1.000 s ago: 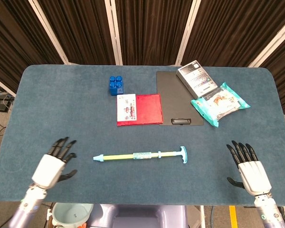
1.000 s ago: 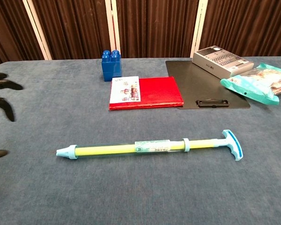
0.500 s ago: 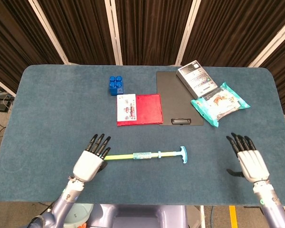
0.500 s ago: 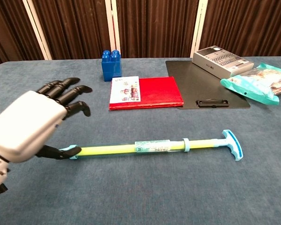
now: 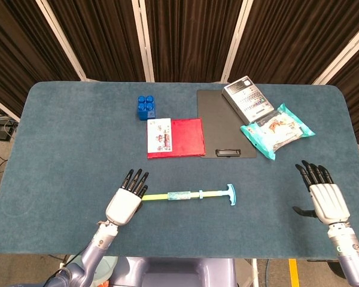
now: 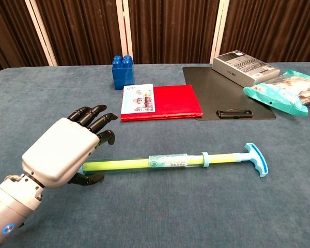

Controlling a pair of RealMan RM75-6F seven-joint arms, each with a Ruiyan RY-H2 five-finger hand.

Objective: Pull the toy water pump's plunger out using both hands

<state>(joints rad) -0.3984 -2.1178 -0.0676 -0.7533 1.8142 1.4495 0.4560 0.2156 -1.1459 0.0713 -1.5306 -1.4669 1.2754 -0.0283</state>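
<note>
The toy water pump point(image 5: 182, 195) point(image 6: 170, 161) lies flat near the table's front edge: a yellow-green tube with a light-blue T-handle point(image 5: 230, 194) point(image 6: 256, 159) at its right end. My left hand point(image 5: 126, 201) point(image 6: 67, 150) hovers over the tube's left end, fingers spread and holding nothing, and it hides the nozzle tip. Far to the right of the handle, my right hand point(image 5: 324, 196) is open with fingers apart; only the head view shows it.
Behind the pump lie a red booklet point(image 5: 175, 137) point(image 6: 160, 102), a blue block point(image 5: 146, 106) point(image 6: 122, 71), a black clipboard point(image 5: 224, 124) point(image 6: 227, 93), a grey box point(image 5: 246, 98) point(image 6: 243, 67) and a teal snack bag point(image 5: 276, 131) point(image 6: 284, 92).
My left hand has swept right from the table's left side to above the pump's left end. My right hand has drifted slightly right and back. The pump has not moved.
</note>
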